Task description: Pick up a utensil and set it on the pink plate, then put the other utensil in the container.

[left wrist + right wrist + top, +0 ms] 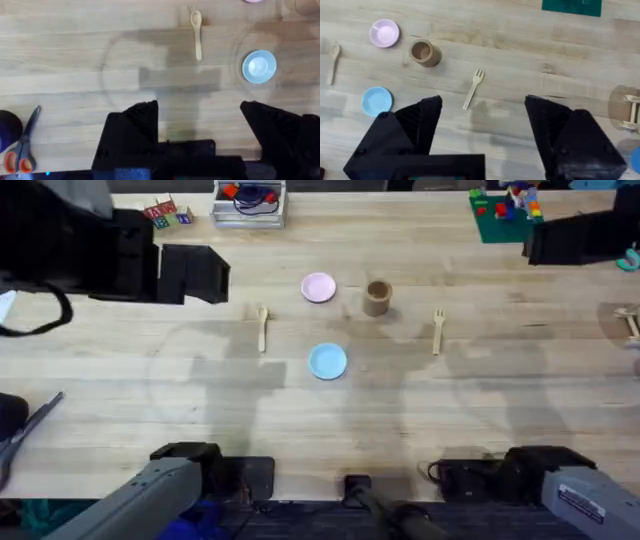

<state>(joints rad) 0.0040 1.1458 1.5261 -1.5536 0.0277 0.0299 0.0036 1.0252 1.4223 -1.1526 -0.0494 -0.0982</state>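
Spoon and fork flat on bare wood, both claws spread and holding nothing

Spoon [262, 328] left of centre, bowl toward the far edge, lying just left of the gap between the plates, touching neither; seen too from the left wrist [197, 34]. Fork [438, 330] well to the right, tines toward the far edge, right of the cup [377, 297]. Pink plate [318, 287] just left of the upright, open cup, apart from it; blue plate [327, 361] nearer, below both. Left gripper [200, 125] fingers wide apart above bare table [320, 430], short of the spoon. Right gripper [482, 120] fingers wide apart, fork [473, 89] just beyond the gap. Scissors [22, 145] off to the left
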